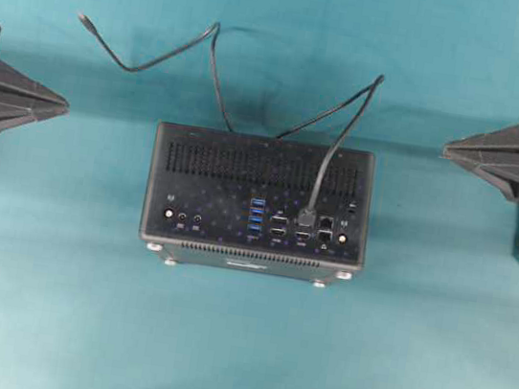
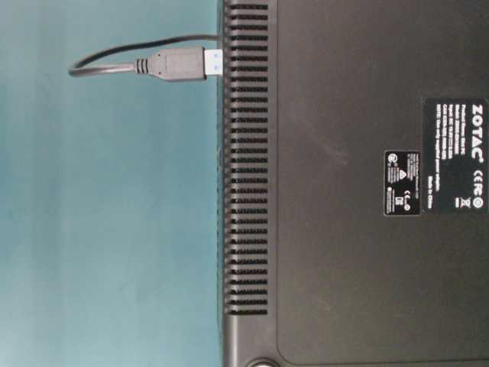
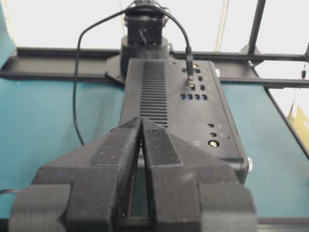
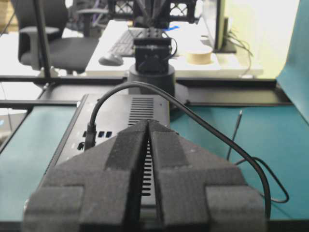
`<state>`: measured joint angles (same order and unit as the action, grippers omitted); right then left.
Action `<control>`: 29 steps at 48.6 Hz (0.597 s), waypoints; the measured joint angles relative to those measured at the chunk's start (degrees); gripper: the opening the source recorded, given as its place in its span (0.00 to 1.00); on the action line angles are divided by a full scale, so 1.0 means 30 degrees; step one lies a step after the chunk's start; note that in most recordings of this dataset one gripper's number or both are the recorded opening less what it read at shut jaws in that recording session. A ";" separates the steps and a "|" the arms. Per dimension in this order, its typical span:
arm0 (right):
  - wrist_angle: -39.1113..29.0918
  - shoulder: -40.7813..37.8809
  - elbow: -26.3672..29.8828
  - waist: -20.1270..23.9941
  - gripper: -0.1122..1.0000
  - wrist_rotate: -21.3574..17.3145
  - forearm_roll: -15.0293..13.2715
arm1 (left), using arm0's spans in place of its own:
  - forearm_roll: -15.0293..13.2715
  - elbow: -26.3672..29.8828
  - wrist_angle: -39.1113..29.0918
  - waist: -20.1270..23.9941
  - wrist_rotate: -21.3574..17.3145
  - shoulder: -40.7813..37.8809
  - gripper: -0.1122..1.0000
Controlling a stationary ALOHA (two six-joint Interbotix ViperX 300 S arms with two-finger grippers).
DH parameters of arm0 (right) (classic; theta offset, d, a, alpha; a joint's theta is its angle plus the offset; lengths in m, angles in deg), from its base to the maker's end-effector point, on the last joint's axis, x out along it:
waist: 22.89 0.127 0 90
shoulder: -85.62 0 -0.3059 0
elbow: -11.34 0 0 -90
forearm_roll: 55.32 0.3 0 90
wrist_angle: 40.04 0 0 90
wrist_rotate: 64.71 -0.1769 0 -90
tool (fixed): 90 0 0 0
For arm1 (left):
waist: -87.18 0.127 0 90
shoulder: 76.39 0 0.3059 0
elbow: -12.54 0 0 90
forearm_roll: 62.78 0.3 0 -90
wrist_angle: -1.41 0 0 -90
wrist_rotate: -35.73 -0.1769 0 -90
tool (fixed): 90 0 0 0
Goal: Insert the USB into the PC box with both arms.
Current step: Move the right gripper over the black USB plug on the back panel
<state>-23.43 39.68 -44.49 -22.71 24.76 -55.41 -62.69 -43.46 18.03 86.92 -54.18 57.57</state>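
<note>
Plug placement is deciding everything at this moment: the USB [image 1: 307, 218] is standing upright on the port face of the PC box [image 1: 259, 195], its long axis pointing straight up out of that face, just right of the column of blue ports [image 1: 255, 216]. In the table-level view its blue tongue is showing at the box face, so I am judging it not fully seated, though I cannot tell how deep it sits. Its cable [image 1: 347, 120] is arching away over the far edge of the box and trailing across the desk [image 1: 237, 356] to the slimmer plug [image 1: 86, 20] lying at far left. Both arms are parked at the sides, well apart from the box. The left pincer [image 3: 141, 126] is sitting with its pads pressed together, holding nothing; the right pincer [image 4: 147, 126] is likewise nearly closed and empty. The plug is lying right of the box's middle, so the right pincer is the nearer one for gripping or pressing it, and the left seems better placed for bracing the case.
</note>
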 measured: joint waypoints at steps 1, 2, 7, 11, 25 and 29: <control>0.0029 0.0000 0.0000 0.0000 0.23 0.0000 0.0000 | 0.0029 0.0000 0.0029 0.0000 0.0000 0.0000 0.19; 0.0029 0.0000 0.0000 0.0000 0.24 -0.0029 0.0029 | 0.0059 0.0117 -0.0146 -0.0029 0.0059 -0.0029 0.17; -0.0967 0.0059 0.0234 -0.0029 0.14 -0.0352 0.0498 | 0.0117 0.0967 -0.1348 -0.0205 0.0615 -0.0234 0.10; -0.2490 0.0059 0.0879 0.0000 0.10 -0.0850 0.0674 | 0.0176 0.1963 -0.2520 -0.0322 0.0615 -0.0352 0.10; -1.0166 -0.0264 0.4658 0.0293 0.10 -0.2988 0.0820 | 0.0234 0.4775 -0.7236 -0.0410 0.0645 -0.1758 0.10; -1.2100 -0.0820 0.5566 0.0732 0.10 -0.3604 0.0820 | 0.0205 0.5244 -0.8027 -0.0469 0.0674 -0.2080 0.10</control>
<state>-59.73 37.21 -27.79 -20.51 13.95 -52.95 -62.08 -27.73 -6.06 85.51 -52.16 51.33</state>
